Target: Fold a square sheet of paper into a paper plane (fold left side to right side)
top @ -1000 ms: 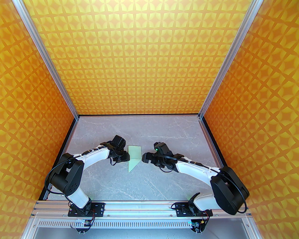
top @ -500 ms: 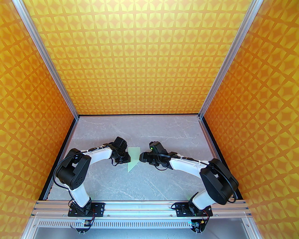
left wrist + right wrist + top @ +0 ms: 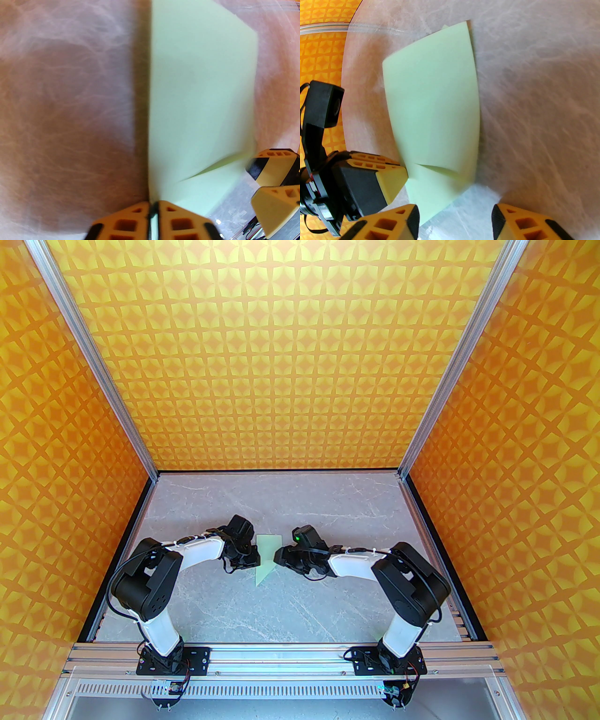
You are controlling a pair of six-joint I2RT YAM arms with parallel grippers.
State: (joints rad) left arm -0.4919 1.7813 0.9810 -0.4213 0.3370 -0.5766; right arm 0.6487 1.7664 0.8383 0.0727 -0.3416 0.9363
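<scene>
your left pincer [image 3: 153, 206] is pinching one edge of the creased mint-green sheet of paper [image 3: 199, 105], which sits mid-tabletop [image 3: 300, 605] between the two arms. your right pincer [image 3: 454, 218] stands spread, the sheet's corner just beside one finger.

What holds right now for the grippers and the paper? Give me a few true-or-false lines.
1. The left gripper is pinched shut on the edge of the green paper. True.
2. The right gripper is clamped on the paper. False: its jaws stand apart and are not closed on it.
3. The paper is a flat, unfolded square. False: it is folded, with a creased flap showing.
4. The paper sits between the two grippers over the marble table. True.
5. The walls are plain white. False: they are orange with a repeating pattern.
</scene>
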